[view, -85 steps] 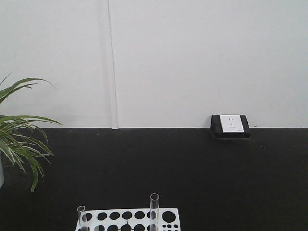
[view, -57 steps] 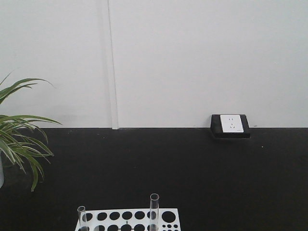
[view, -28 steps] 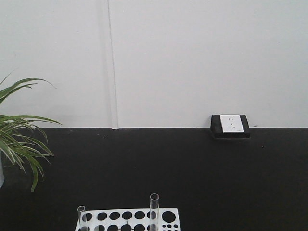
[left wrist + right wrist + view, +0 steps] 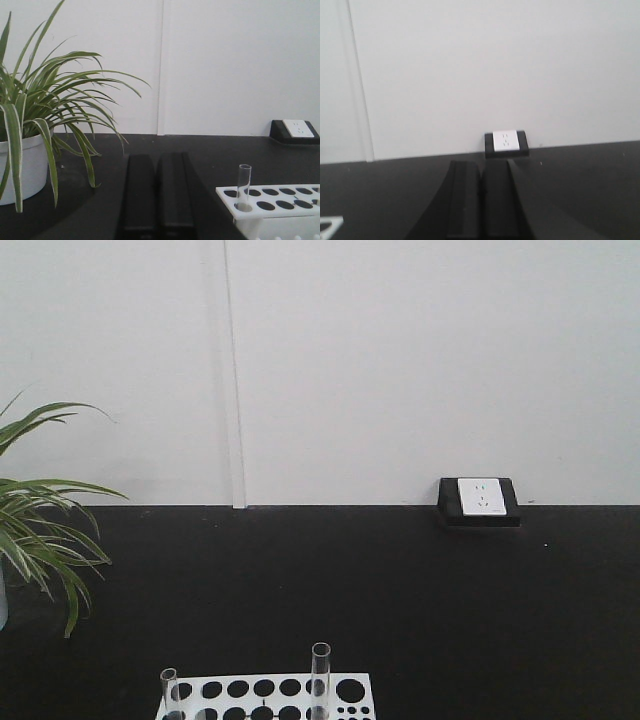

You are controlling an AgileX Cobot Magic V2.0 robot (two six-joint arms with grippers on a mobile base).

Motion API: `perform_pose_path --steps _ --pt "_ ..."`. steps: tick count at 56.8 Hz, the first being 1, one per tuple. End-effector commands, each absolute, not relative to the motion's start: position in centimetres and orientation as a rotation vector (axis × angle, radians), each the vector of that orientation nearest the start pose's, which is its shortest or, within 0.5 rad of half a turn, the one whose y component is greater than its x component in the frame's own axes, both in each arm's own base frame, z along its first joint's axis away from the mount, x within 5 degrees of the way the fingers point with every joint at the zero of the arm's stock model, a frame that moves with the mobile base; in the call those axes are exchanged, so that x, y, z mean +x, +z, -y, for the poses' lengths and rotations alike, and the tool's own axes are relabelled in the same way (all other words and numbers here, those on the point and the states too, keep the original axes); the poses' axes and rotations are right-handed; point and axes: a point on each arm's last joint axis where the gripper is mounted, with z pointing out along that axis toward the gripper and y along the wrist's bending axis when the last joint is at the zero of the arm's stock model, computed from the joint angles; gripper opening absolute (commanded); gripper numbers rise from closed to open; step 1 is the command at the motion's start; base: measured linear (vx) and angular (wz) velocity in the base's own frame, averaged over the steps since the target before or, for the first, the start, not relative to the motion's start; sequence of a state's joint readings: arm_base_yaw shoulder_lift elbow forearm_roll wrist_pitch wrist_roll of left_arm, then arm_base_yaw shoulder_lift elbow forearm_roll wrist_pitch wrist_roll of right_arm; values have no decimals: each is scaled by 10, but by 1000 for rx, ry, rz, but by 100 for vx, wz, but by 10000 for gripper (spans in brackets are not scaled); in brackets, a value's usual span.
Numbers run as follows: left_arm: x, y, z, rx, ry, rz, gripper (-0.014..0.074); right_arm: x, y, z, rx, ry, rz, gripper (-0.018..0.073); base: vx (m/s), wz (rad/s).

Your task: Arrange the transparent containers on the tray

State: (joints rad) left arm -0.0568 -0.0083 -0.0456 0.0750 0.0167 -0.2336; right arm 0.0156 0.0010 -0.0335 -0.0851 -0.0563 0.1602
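Two clear glass test tubes stand upright in the white rack point(image 4: 265, 695) at the bottom of the front view: a short-showing one point(image 4: 169, 690) at the left corner and a taller one point(image 4: 320, 678) further right. In the left wrist view one tube point(image 4: 243, 186) stands in the rack's near left hole point(image 4: 270, 200). My left gripper point(image 4: 158, 192) is shut and holds nothing, low over the black table, left of the rack. In its own view my right gripper point(image 4: 481, 200) is shut and holds nothing too. The yellow tray is out of view.
A potted spider plant point(image 4: 35, 130) in a white pot stands left of the left gripper, its leaves point(image 4: 40, 530) also at the front view's left edge. A wall socket block point(image 4: 479, 502) sits at the table's back edge, point(image 4: 506, 144) straight ahead of the right gripper.
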Motion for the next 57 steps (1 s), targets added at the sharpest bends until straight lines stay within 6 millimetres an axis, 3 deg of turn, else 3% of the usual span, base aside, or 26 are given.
perform_pose_path --steps 1,11,19,26,45,57 --pt "46 275 3 -65 -176 -1334 38 50 272 -1 29 68 -1309 -11 0 0" --pt "48 336 2 -19 -99 -1317 38 58 327 0 28 38 -1377 -11 0 0" --pt "66 356 3 -4 -79 -1352 38 75 349 0 28 38 -1402 -11 0 0" --pt "86 352 4 -1 -85 -1406 38 94 348 0 28 38 -1464 -11 0 0" --pt "127 332 7 -5 -83 -1598 68 137 323 -1 32 32 -1685 25 0 0" --pt "150 316 8 45 -34 -1714 254 144 320 -1 31 33 -1705 148 0 0"
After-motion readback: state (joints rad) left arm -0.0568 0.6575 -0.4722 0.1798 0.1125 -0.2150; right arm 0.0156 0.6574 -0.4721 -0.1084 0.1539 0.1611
